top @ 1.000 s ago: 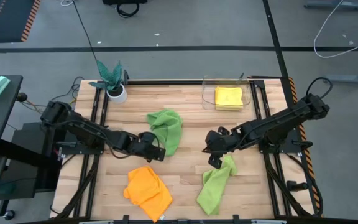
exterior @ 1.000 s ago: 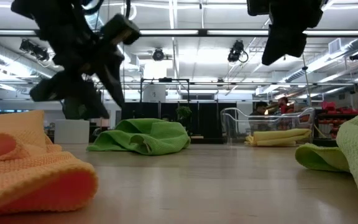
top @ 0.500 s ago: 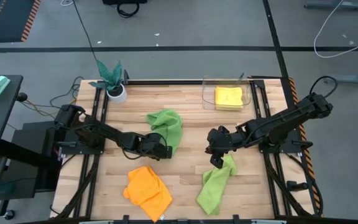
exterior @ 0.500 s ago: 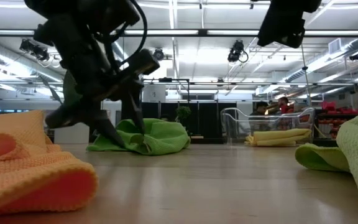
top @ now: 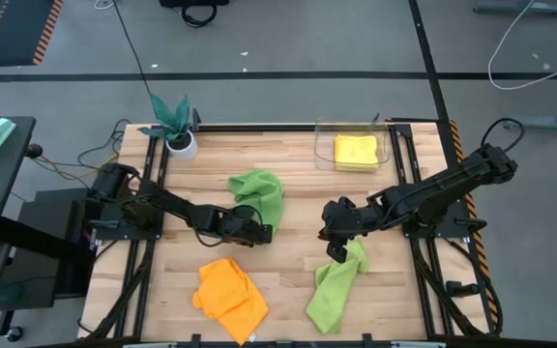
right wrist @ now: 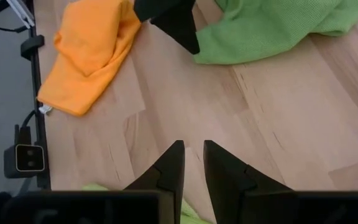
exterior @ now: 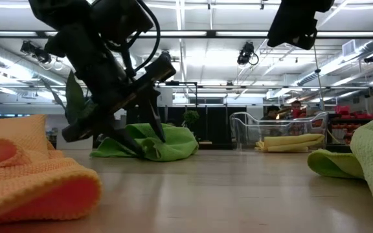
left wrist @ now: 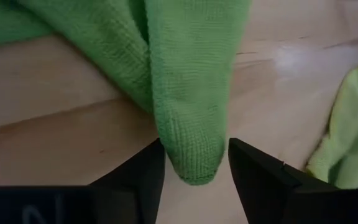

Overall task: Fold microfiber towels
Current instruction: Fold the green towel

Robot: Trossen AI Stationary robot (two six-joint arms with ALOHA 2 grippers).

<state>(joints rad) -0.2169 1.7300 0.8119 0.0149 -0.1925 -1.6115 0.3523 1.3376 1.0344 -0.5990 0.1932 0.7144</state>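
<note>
Four towels: two green ones, one orange, one yellow (lying in the single clear bin). One potted plant. Two robot arms, left and right.

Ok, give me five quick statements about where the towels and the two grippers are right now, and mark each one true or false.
1. The yellow towel lies inside the clear bin at the table's far edge. True.
2. The left gripper is open, with a corner of the green towel between its fingers. True.
3. The orange towel is draped over the potted plant. False: it lies crumpled on the wood near the table's front edge, well away from the plant.
4. The right gripper grips the yellow towel. False: nothing is between its fingers, only bare wood beyond, and the second green towel lies beside it.
5. Two green towels are on the table. True.
</note>
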